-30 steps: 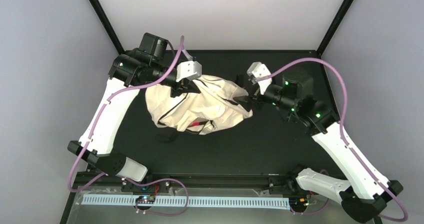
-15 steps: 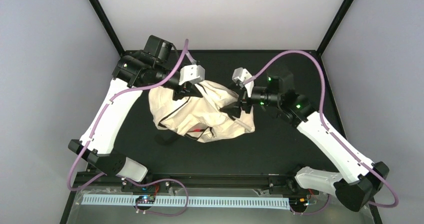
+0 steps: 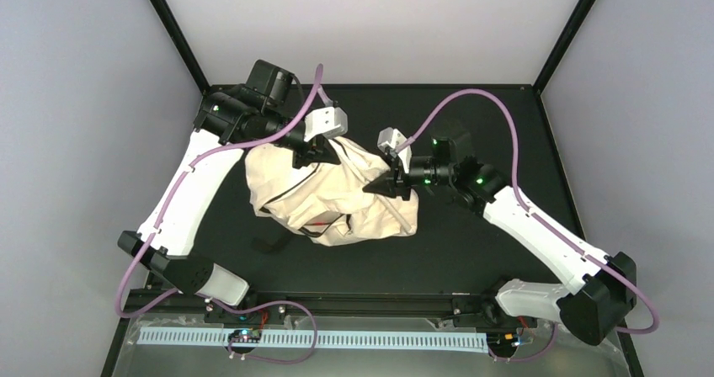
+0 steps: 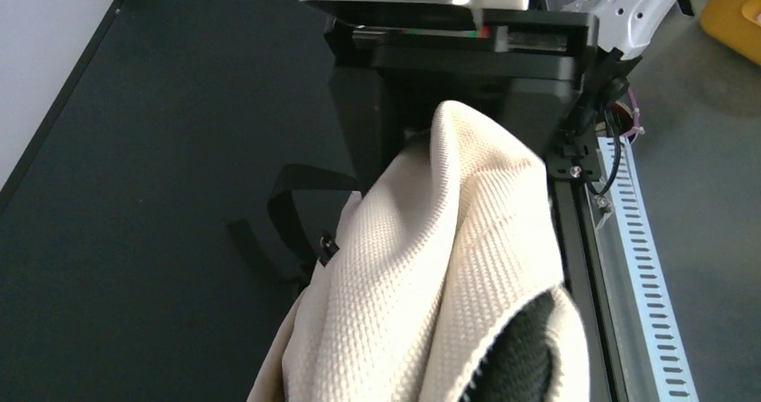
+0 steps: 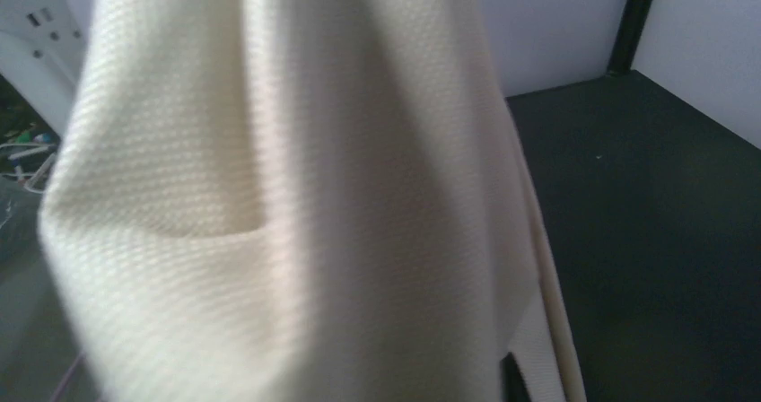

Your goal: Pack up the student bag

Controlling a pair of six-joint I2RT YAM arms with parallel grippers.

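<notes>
**Pinching a fold of the soft cream woven-fabric student bag [image 3: 337, 196]**

At the left, the left gripper [image 3: 313, 151] reaches in over the far left part of the bag. Its black jaws stand narrow and are clamped on a raised ridge of the cloth [image 4: 431, 267]. The weave there is coarse and ribbed, and in the left wrist view the fold rises into a rounded peak. Below that peak a flat black webbing strap [image 4: 287, 196] loops out from the bag over the matte black table [image 3: 471, 242].

The bag is held up over the middle of the table, between the two arms, as a crumpled, shapeless heap with deep creases. A thin dark zipper line [image 3: 290, 193] curves across its left half. At its near edge a small red item [image 3: 324, 223] shows in a gap in the fabric; what it is cannot be told.

At the right, the right gripper [image 3: 383, 185] presses against the bag's right side. Its wrist camera is filled by a smooth hanging sheet of cream cloth [image 5: 269, 196], which hides the fingers, but this claw is about half open and still closing.

Glossy purple cables [image 3: 471, 99] arch over both white arms. A pale perforated rail [image 3: 337, 339] runs along the near edge, below the arm bases.
</notes>
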